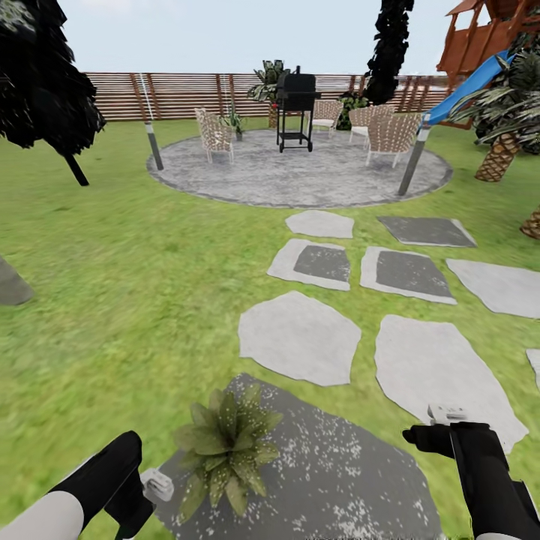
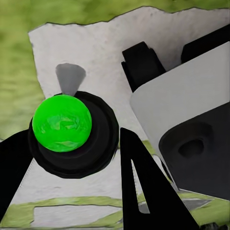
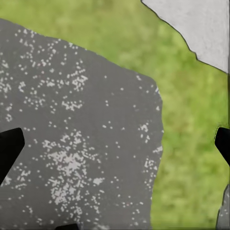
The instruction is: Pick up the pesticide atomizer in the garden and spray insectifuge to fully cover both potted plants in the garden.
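1. Head view: a potted plant (image 1: 225, 442), whitish insectifuge (image 1: 244, 450) on its leaves, sits at six o'clock on a dark stepping stone (image 1: 352, 465). The left gripper (image 1: 146, 487) at seven o'clock seems to carry something green and black, perhaps the pesticide atomizer (image 1: 157, 484).
2. Left wrist view: whether the jaws grip, I cannot tell.
3. Right wrist view: the right gripper (image 3: 115, 143) hangs spread and empty over the speckled stone.

I'm in a home back garden, rendered in sim. Lawn (image 1: 112, 285) all round me, w/ grey and white stepping stones (image 1: 300, 337) leading up to a round paved patio (image 1: 300, 176). On it: a black BBQ grill (image 1: 296, 109) and wicker chairs (image 1: 215, 133), so it's a place for sitting outdoors. Slatted brown wooden fence (image 1: 172, 94) closes off the back. Kids' wooden play tower w/ blue slide (image 1: 469, 86) at far right, palm (image 1: 499, 154) beside it, dark trees (image 1: 45, 82) at left. Low potted plant (image 1: 225, 446) on the dark stone nearest me.
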You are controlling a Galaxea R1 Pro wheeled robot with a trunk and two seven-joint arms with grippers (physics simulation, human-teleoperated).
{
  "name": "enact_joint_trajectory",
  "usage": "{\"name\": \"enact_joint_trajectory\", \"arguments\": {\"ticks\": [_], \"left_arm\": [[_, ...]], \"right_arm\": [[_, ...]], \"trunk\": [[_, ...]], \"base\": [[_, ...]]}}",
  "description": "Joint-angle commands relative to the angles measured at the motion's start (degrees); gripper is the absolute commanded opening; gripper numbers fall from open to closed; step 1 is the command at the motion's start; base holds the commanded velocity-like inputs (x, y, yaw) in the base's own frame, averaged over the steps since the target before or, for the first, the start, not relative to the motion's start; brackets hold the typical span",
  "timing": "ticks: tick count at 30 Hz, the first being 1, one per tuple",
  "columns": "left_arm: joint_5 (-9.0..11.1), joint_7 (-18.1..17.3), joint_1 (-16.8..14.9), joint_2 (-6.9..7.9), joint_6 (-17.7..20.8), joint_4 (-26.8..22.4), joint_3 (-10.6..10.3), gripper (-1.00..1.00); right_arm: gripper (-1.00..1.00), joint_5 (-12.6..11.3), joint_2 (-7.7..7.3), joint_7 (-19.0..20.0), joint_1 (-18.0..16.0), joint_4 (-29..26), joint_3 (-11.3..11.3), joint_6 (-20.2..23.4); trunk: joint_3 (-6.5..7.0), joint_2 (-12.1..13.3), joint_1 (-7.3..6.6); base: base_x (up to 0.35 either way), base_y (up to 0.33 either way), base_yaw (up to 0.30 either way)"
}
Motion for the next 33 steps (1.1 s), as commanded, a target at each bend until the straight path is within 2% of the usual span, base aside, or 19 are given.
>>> {"name": "enact_joint_trajectory", "arguments": {"ticks": [1,8,12,25,33], "left_arm": [[-0.5,-0.6,0.0,0.06,0.1,-0.1,-0.2,-1.00],[-0.5,-0.6,0.0,0.06,0.1,-0.1,-0.3,-1.00],[-0.5,-0.6,0.0,-0.02,0.1,-0.1,-0.3,-1.00],[-0.5,-0.6,0.1,-0.07,0.1,-0.1,-0.5,-1.00],[-0.5,-0.6,0.0,-0.12,0.1,-0.1,-0.6,-1.00]], "right_arm": [[1.00,0.6,0.02,0.6,-0.1,-0.1,-0.1,0.1],[1.00,0.6,0.03,0.6,-0.1,-0.1,-0.1,0.1],[1.00,0.6,0.02,0.6,-0.1,-0.1,-0.1,0.1],[1.00,0.6,0.05,0.6,-0.1,-0.1,0.0,0.1],[1.00,0.6,0.04,0.6,-0.1,-0.1,0.0,0.1]], "trunk": [[-0.05,0.0,-0.01],[-0.05,0.0,-0.01],[-0.05,0.0,-0.01],[-0.05,0.0,-0.01],[-0.05,0.0,-0.01]], "base": [[0.000,0.009,-0.255],[0.000,0.001,-0.252],[0.000,0.058,-0.046],[-0.070,0.277,-0.004],[-0.248,0.224,-0.199]]}}
